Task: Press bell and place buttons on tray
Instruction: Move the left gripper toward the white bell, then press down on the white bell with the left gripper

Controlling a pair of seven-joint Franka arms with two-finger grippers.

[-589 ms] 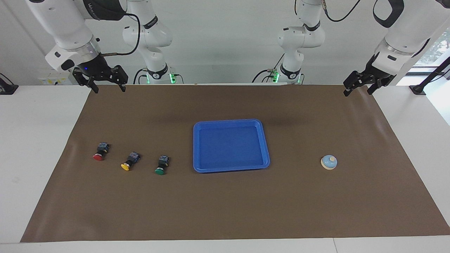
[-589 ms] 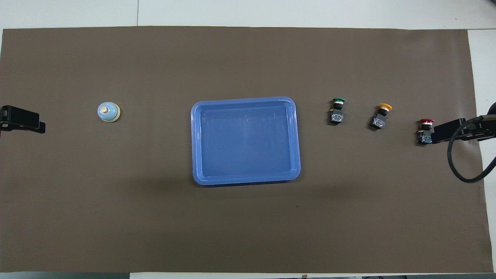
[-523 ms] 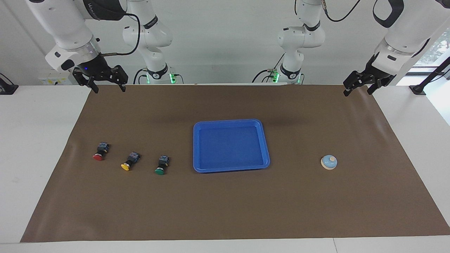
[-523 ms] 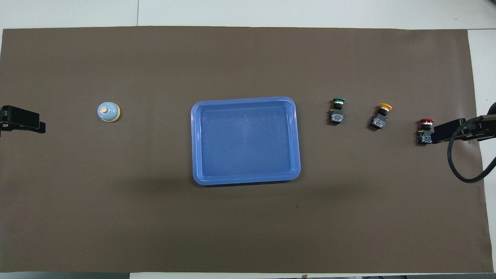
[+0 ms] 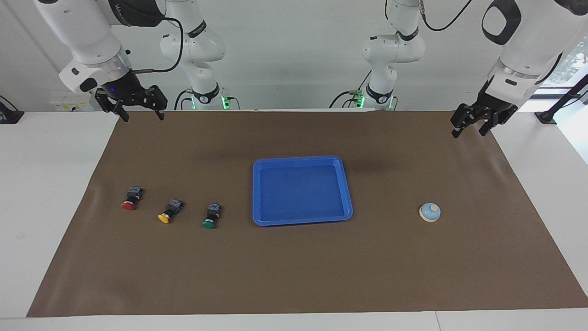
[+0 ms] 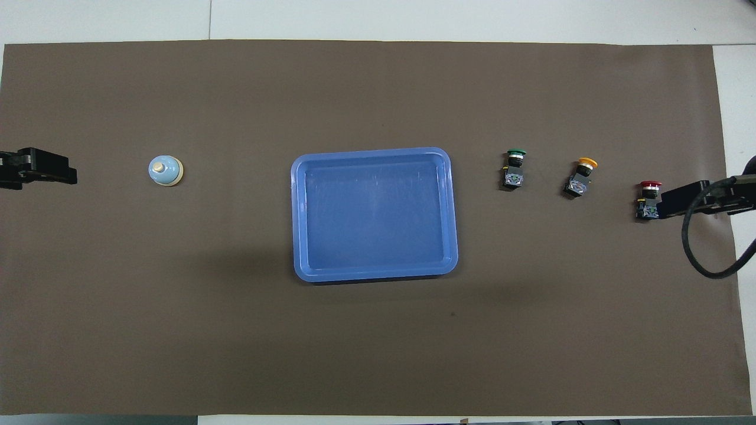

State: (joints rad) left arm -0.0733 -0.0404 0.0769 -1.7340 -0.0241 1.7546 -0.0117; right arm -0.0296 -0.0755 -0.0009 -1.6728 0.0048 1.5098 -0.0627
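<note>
The pale blue bell (image 5: 430, 212) stands on the brown mat toward the left arm's end; it also shows in the overhead view (image 6: 165, 170). The blue tray (image 5: 298, 159) lies empty at mid-table. The red button (image 5: 130, 200), yellow button (image 5: 169, 211) and green button (image 5: 211, 217) lie in a row toward the right arm's end. My left gripper (image 5: 468, 133) is open, in the air over the mat's edge. My right gripper (image 5: 143, 118) is open, in the air over the mat's edge, and waits.
The brown mat (image 5: 294, 276) covers most of the white table. In the overhead view the right gripper (image 6: 679, 200) covers part of the red button (image 6: 647, 198). A black cable (image 6: 703, 260) loops down from the right arm.
My left gripper has come lower and moved out over the mat, closer to the bell. The right arm, the buttons, the tray and the bell have not moved.
</note>
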